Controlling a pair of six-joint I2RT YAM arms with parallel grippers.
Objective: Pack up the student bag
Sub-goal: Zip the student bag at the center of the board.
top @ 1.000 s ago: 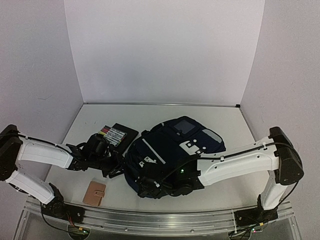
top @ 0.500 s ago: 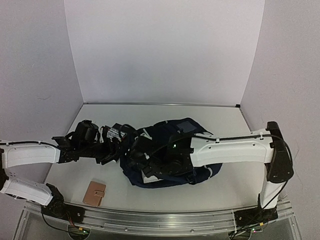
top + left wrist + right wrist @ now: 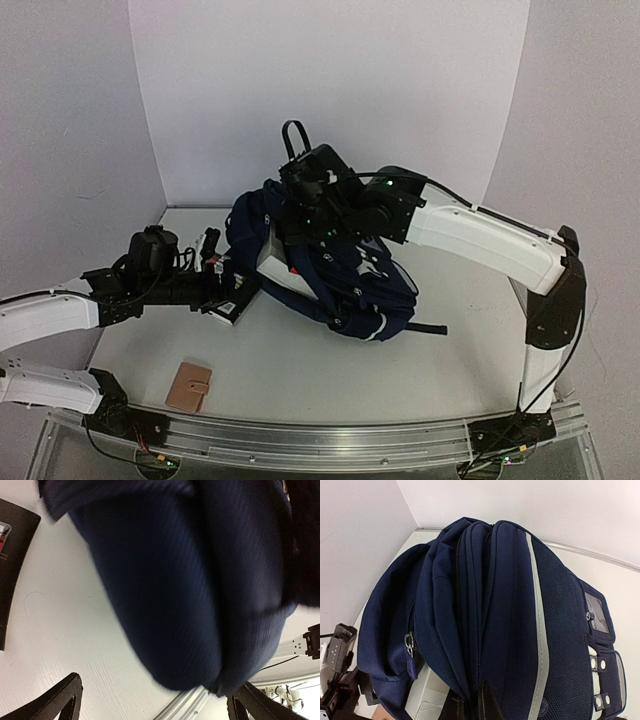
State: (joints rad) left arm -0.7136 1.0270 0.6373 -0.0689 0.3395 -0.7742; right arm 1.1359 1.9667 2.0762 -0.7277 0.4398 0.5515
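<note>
on the table, toward the back and centre: the student bag, hoisted by its top, open side turned left. differs sharply from a second ago: flat and slumped near the front edge then, upright and hanging now. cannot tell whether the lower end rests on the surface or hangs just clear.

clamped on a fold of navy fabric near the top seam: the right gripper, jaws pinched tight, carrying the load. reads as a setup move, holding the mouth up and reachable for loading.

reaching in low from the left, a little farther from the bag than a second ago: the left gripper, jaws spread wide in the wrist view, grasping nothing, blurred navy cloth just ahead.

at the bag's open left side: a pale flat block, seemingly partly inside; cannot tell what.

beside the left gripper, partly hidden: the black case, not yet packed.

near the front edge, well apart from all else: the small tan wallet, lying flat, same spot as before, not yet packed. suggests a task well short of done.
</note>
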